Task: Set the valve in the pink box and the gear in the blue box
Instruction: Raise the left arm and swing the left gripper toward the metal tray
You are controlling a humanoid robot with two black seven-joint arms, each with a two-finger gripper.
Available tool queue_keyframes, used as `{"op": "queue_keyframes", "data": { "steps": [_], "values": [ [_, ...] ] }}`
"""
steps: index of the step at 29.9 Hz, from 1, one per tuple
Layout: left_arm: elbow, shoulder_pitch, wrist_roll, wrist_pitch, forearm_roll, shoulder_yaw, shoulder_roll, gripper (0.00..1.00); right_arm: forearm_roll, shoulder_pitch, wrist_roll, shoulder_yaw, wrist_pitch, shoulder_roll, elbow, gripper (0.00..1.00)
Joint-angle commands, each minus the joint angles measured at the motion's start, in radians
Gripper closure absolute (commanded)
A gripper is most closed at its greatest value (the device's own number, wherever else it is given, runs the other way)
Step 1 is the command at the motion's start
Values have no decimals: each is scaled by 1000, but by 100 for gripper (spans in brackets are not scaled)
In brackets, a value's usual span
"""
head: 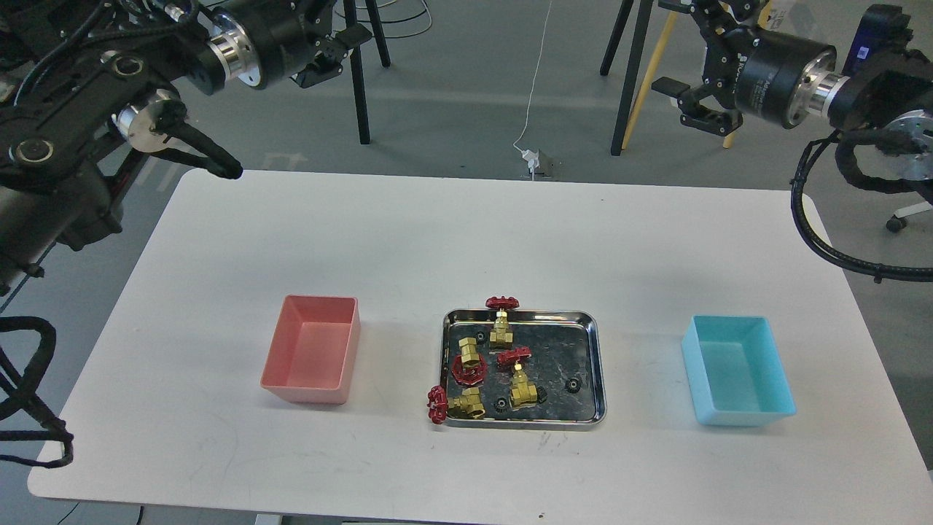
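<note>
Shiny steel, the tray [594, 364] sits mid-surface, towards your near edge, and its dark mirrored floor makes small parts hard to read. You see four brass valves in it: one valve [501, 329] at the far rim with its red handwheel poking over the edge, a second [468, 359] lying on its wheel at the left, a third [522, 385] near the middle, and a fourth [458, 404] at the near-left corner, its wheel hanging past the rim. A black gear [574, 384] shows on the right of the tray; others are dark specks, one half hidden against the third valve. The pink box [313, 348] stands left of the tray, the blue box [736, 369] right, both apart from it. The white surface [466, 233] carries all three. Your left pincer [328, 55] and right pincer [703, 106] hang beyond the far edge, dark and part cut off; the right one is spread, but you cannot tell whether the left is.
</note>
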Motion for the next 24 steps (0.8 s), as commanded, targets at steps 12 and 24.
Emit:
{"op": "queue_keyframes", "data": {
  "steps": [12,24],
  "values": [
    [165,10,-83,-83,-183,-67,-44,0,-3,-10,0,3,3,-12,-4,2],
    [-136,77,-356,342,785,130,-87,0,-3,7,4,12,3,-23,-6,2]
  ]
}}
